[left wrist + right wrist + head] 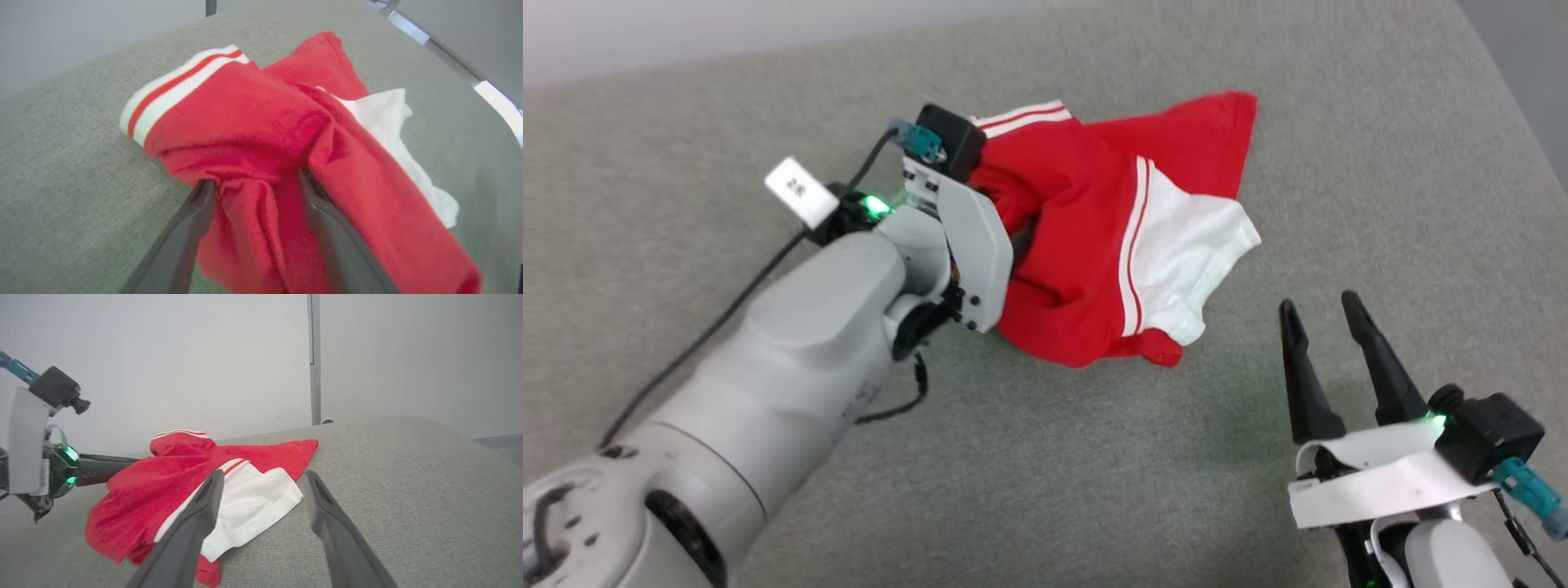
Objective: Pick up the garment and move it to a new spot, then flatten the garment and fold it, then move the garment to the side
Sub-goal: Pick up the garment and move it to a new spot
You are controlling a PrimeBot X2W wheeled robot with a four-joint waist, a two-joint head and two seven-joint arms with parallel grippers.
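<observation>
Two dark fingers of the left gripper (255,179) stand spread apart, buried in the red jersey (1086,245). A bunched fold lies between them and more cloth drapes over the right-hand finger. From the wrist view they seem to pinch nothing, though the folds hide the tips. That is where trouble could start: if the arm pulls back, fabric caught on a finger may drag the heap along and twist it tighter, making the flattening harder. The left forearm reaches in low from the near left, wrist turned so the fingers run almost level with the grey upholstered surface (1094,457). The jersey lies crumpled in the middle of that surface, one white sleeve (1192,245) uppermost and striped trim (1025,116) at the far edge. At the near right, the right gripper (1319,302) hovers wide open and empty, just short of the sleeve; a hasty grab there might take only the sleeve.
</observation>
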